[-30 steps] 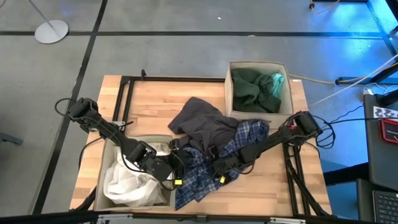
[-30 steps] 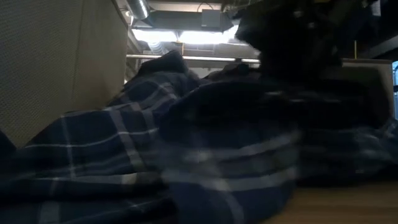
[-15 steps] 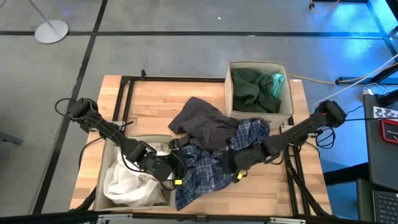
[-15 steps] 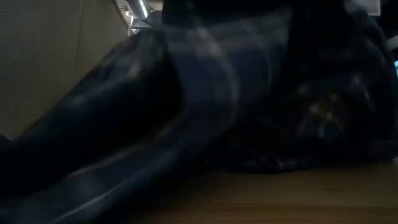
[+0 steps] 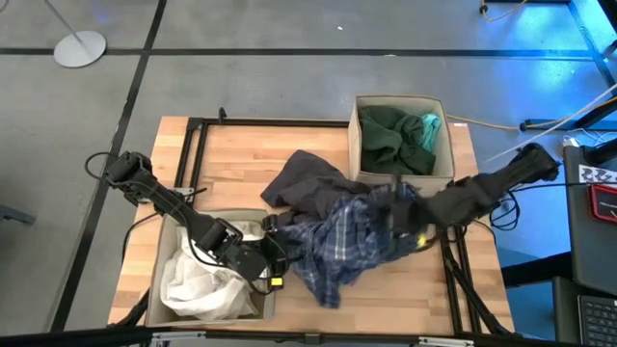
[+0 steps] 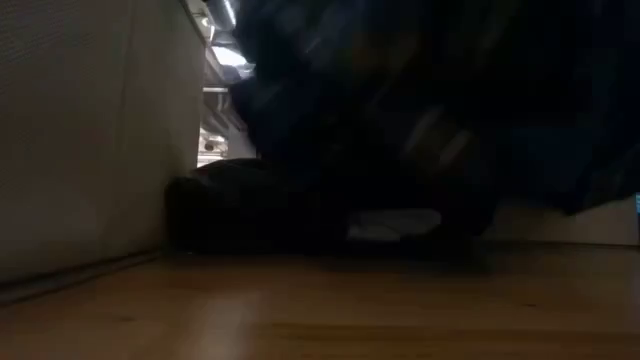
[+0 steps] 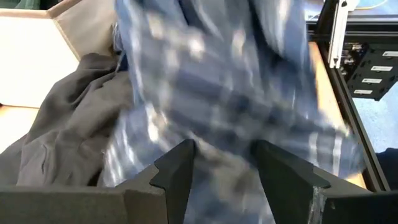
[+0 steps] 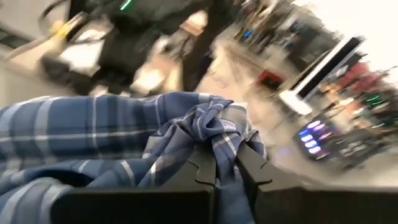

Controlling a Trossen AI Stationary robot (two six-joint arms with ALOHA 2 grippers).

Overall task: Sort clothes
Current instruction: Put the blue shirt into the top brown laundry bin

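Note:
The blue-white plaid shirt (image 5: 342,241) is bunched at the table's middle, partly over the dark grey garment (image 5: 308,183). My right gripper (image 5: 410,224) is shut on the shirt at its right end; the right wrist view shows this too (image 8: 227,165). My left gripper (image 5: 275,262) is open beside the shirt's left edge. In the left wrist view (image 7: 221,168) the shirt (image 7: 217,93) is blurred just beyond the fingers, and I cannot tell whether they touch it. White clothes (image 5: 198,280) lie in the near left bin. Dark green (image 5: 386,135) and teal (image 5: 426,127) garments lie in the far right bin. My right gripper pinches a gathered bunch of the plaid shirt (image 8: 214,134) between its two fingers, several folds together. The arm reaches in from the table's right. The shirt trails away from the fingers toward the table's left, and its far end (image 5: 323,289) is low over the table near the front edge.
The near left bin (image 5: 154,289) stands at the front left corner and shows as a pale wall in the low view (image 6: 80,150). The far right bin (image 5: 355,135) stands at the back right. A black frame (image 5: 193,145) lies across most of the table top.
My right gripper has gone toward the table's right and far edges and upward, still shut on the plaid shirt. The shirt has been dragged to the right with it. Its near end has slid away from the left bin, and its right part has lifted.

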